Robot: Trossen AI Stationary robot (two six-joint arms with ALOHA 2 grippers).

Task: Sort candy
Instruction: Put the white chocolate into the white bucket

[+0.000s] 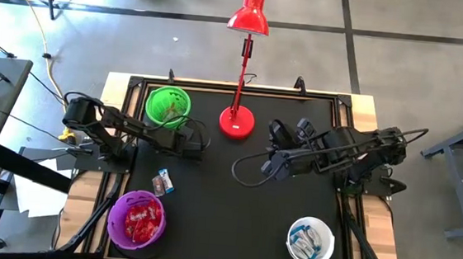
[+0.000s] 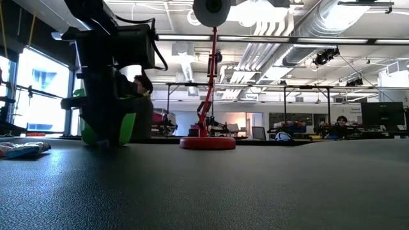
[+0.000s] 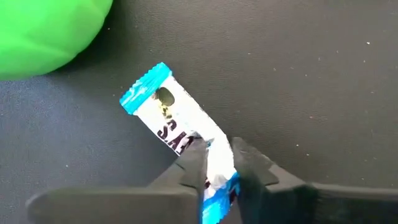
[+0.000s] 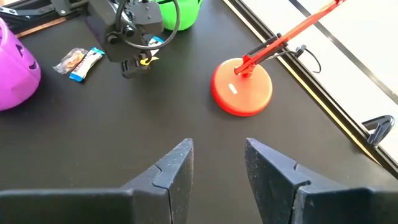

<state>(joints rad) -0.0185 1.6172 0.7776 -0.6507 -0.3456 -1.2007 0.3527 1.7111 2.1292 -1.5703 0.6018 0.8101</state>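
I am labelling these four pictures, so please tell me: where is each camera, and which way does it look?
High view: above the table, looking down; both arms show.
Low view: at table height, looking level; the left arm hangs by the green bowl.
Left wrist view: looks past its fingers, shut on a blue-and-white candy.
Right wrist view: looks past its open fingers across the table.
High and right wrist views share the red lamp.

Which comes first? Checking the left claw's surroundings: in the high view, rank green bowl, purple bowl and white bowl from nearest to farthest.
From the left claw:
1. Green bowl, just behind-left.
2. Purple bowl, front-left corner.
3. White bowl, front-right corner.
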